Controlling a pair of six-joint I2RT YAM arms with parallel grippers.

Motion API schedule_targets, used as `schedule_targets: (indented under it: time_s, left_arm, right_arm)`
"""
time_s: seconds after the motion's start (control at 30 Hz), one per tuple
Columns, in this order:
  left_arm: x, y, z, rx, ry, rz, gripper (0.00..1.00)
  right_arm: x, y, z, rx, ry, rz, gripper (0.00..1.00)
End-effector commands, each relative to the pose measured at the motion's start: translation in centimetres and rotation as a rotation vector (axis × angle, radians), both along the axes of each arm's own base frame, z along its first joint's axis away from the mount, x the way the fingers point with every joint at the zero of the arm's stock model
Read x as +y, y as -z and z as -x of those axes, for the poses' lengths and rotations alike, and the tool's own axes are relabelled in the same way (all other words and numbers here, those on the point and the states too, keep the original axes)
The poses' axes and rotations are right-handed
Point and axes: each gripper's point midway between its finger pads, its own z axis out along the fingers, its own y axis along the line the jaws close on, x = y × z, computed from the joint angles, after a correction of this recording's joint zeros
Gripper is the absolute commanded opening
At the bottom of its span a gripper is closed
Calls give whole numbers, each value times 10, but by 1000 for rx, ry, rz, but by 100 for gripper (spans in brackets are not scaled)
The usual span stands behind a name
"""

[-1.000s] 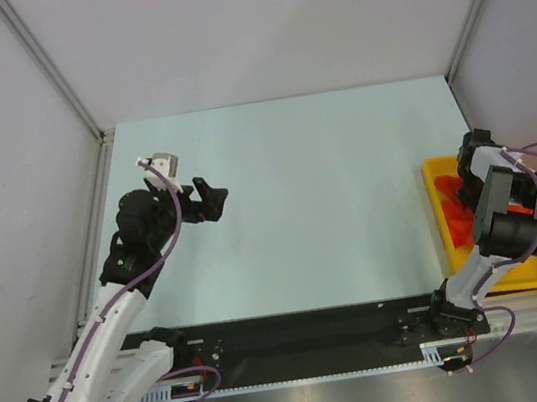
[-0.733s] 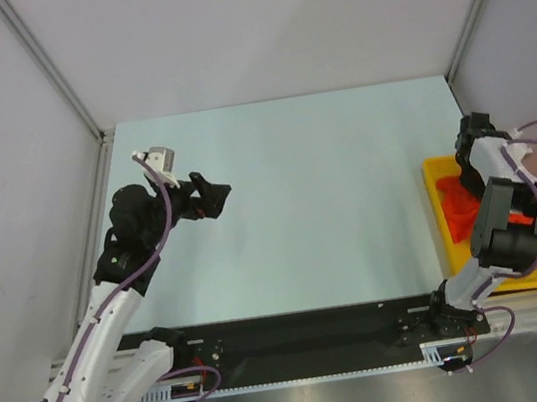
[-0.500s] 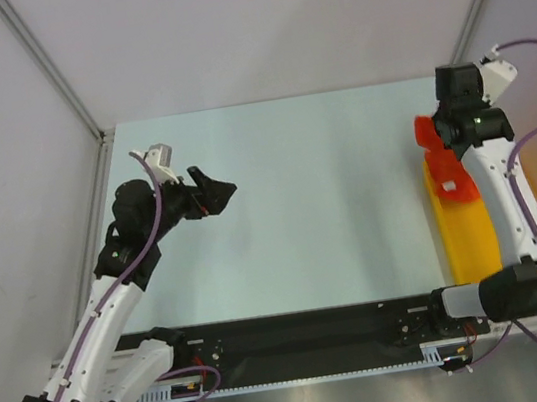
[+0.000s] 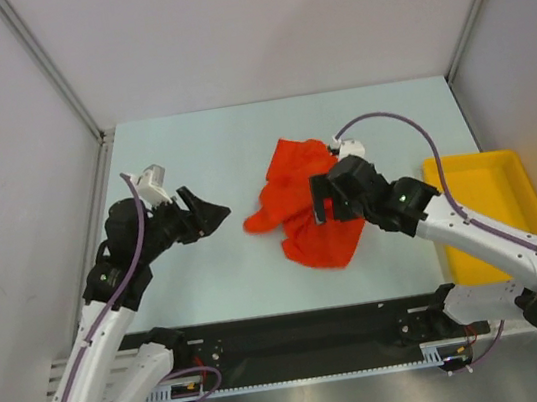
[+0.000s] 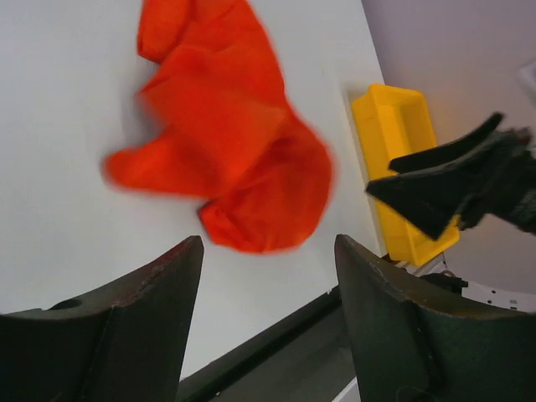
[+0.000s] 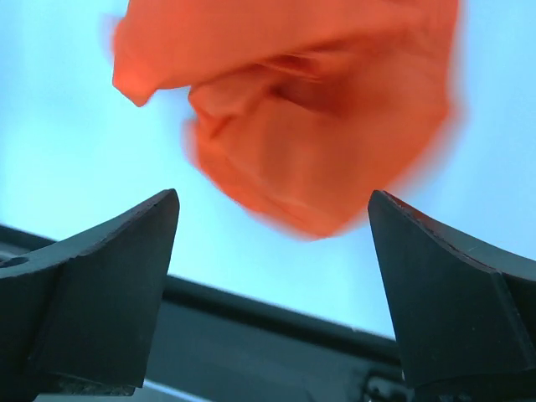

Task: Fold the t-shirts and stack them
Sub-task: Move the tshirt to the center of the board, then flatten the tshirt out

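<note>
The orange-red t-shirt lies crumpled in a heap on the middle of the table. My right gripper hovers over the heap's right part, open, with nothing between its fingers. In the right wrist view the t-shirt sits beyond the spread fingertips of the right gripper. My left gripper is open to the left of the shirt, apart from it and pointing toward it. From the left wrist, the t-shirt shows ahead of the empty left gripper.
A yellow tray stands at the right edge of the table; it also shows in the left wrist view as the yellow tray. A black rail runs along the near edge. Grey walls enclose the table on three sides.
My right arm lifted the t-shirt out of the yellow tray, swung it left to the table's middle and let it go. The left gripper shifted slightly and its jaws narrowed a little.
</note>
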Motion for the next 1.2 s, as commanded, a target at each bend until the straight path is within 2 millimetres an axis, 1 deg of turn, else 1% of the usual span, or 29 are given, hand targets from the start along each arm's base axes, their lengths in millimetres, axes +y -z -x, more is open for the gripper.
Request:
schedule_targets:
  time_s: [0.0, 0.07, 0.1, 0.13, 0.17, 0.2, 0.23, 0.27, 0.3, 0.33, 0.37, 0.43, 0.47, 0.53, 0.57, 0.6, 0.67, 0.7, 0.73, 0.77, 0.8, 0.83, 0.87, 0.9, 0.93, 1.0, 1.03, 1.13, 1.17]
  left_arm:
    - [-12, 13, 6, 54, 69, 11, 70]
    - [-24, 21, 8, 91, 119, 1, 75]
    - [-36, 26, 14, 107, 170, -13, 77]
    - [-46, 40, 11, 152, 195, -39, 78]
    - [-52, 41, 7, 141, 211, -66, 78]
    - [-62, 44, 8, 146, 241, -90, 78]
    - [-68, 62, 2, 196, 252, -130, 78]
    - [-70, 62, -7, 176, 254, -154, 77]
    - [-72, 70, -14, 195, 252, -175, 77]
    - [-74, 90, -23, 248, 246, -218, 77]
    - [-75, 93, -34, 246, 246, -255, 75]
    - [-81, 105, -45, 273, 274, -296, 73]
    - [-88, 118, -56, 305, 293, -325, 72]
    - [-85, 132, -73, 321, 275, -404, 71]
    - [-86, 129, -83, 300, 274, -434, 71]
    - [-82, 144, -93, 323, 253, -479, 71]
    - [-83, 148, -106, 312, 250, -502, 72]
    - [-79, 166, -112, 355, 244, -521, 72]
    - [-76, 172, -115, 381, 237, -532, 71]
    - [-69, 177, -121, 416, 214, -531, 67]
    - [-68, 188, -122, 451, 221, -525, 65]
    - [-65, 190, -127, 460, 209, -513, 61]
    - [-65, 193, -129, 461, 210, -503, 60]
    - [-63, 198, -130, 471, 207, -505, 60]
    - [-62, 200, -133, 469, 202, -510, 60]
    - [-61, 206, -134, 477, 212, -503, 61]
    - [-61, 213, -134, 491, 221, -496, 61]
    - [-64, 220, -137, 499, 227, -479, 61]
    - [-69, 225, -135, 511, 246, -457, 60]
  right_arm:
    - [3, -4, 14, 37, -32, -122, 100]
    - [-9, 6, 17, 84, -35, -110, 100]
    - [-14, 9, 17, 93, -31, -118, 100]
    - [-25, 10, 9, 102, -8, -168, 100]
    - [-34, 25, 9, 141, 19, -182, 99]
    - [-31, 32, 15, 201, -24, -242, 96]
    - [-37, 37, 9, 217, 0, -293, 93]
    - [-58, 59, 4, 273, 68, -321, 87]
    - [-54, 63, 9, 329, 25, -402, 85]
    - [-57, 66, 5, 340, 19, -436, 83]
    - [-71, 82, 0, 396, 68, -458, 79]
    - [-78, 98, 1, 472, 82, -458, 79]
    - [-83, 113, -1, 511, 75, -425, 78]
    - [-83, 120, -6, 546, 57, -409, 76]
    - [-81, 124, -8, 561, 45, -408, 72]
    - [-80, 131, -12, 591, 31, -401, 69]
    - [-81, 140, -16, 618, 38, -389, 60]
    - [-83, 150, -17, 647, 55, -384, 57]
    - [-83, 152, -21, 648, 62, -385, 56]
    - [-83, 155, -22, 657, 70, -388, 55]
    - [-83, 158, -26, 653, 75, -390, 55]
    - [-83, 161, -28, 657, 79, -390, 55]
    - [-82, 162, -30, 661, 82, -391, 56]
    - [-81, 163, -33, 658, 77, -396, 56]
    - [-80, 170, -34, 685, 79, -398, 56]
    - [-80, 176, -37, 706, 77, -394, 55]
    - [-81, 183, -35, 736, 84, -384, 55]
    - [-81, 186, -41, 729, 85, -379, 54]
    - [-81, 190, -42, 738, 88, -379, 54]
